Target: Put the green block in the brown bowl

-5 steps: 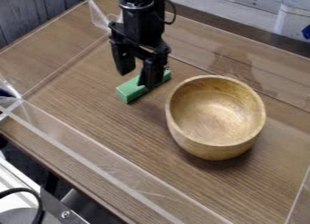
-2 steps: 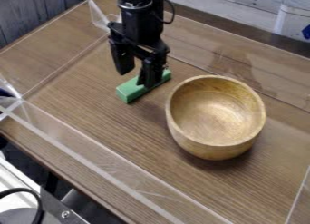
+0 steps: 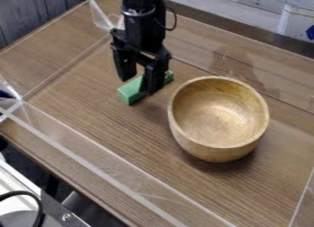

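A small bright green block (image 3: 130, 92) lies flat on the wooden table, just left of the brown bowl (image 3: 218, 118). The bowl is round, light wood, with a thick rim and an empty hollow. My black gripper (image 3: 139, 78) hangs straight down over the block's far end, with its two fingers apart on either side of that end. The jaws are open and the block still rests on the table. The block's far end is partly hidden behind the fingers.
A clear plastic wall (image 3: 73, 143) rings the work area along the near and left sides. The wooden tabletop (image 3: 73, 74) stretches left of the block. A white object (image 3: 295, 19) stands at the back right corner.
The gripper has sunk slightly lower over the block's far end. Block and bowl have not moved.
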Motion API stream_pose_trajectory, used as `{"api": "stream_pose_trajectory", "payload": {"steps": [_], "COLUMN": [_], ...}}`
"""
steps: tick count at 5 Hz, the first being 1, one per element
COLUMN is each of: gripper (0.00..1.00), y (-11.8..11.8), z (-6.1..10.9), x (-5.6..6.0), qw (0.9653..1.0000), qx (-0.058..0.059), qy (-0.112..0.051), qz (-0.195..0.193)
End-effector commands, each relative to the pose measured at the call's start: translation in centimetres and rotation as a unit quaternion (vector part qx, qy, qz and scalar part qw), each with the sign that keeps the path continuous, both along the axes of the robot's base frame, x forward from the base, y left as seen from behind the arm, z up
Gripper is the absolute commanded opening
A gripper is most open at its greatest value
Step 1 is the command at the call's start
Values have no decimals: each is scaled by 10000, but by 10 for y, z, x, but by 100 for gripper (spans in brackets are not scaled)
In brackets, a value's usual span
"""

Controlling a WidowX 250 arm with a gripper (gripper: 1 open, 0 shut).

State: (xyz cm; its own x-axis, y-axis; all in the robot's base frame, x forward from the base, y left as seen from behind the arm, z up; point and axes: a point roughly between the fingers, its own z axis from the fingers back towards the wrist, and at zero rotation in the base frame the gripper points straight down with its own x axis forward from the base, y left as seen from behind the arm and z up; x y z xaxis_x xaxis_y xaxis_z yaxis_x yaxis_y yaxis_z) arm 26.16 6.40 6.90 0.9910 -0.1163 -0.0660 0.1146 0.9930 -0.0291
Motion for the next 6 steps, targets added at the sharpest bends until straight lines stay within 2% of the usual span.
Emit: {"api": "stream_pose_trajectory", "payload": {"steps": [1, 2, 3, 4, 6], "gripper": [100, 100, 0, 0, 0], "y": [8, 10, 12, 11, 6], "z": [6, 0, -5, -3, 29], "x": [11, 13, 14, 15, 21], "qw": [9997, 9998, 9998, 9997, 9984], "qx": [62, 50, 33, 17, -2], "qy": [-217, -178, -158, -194, -523], "qz": [74, 111, 145, 162, 200]}}
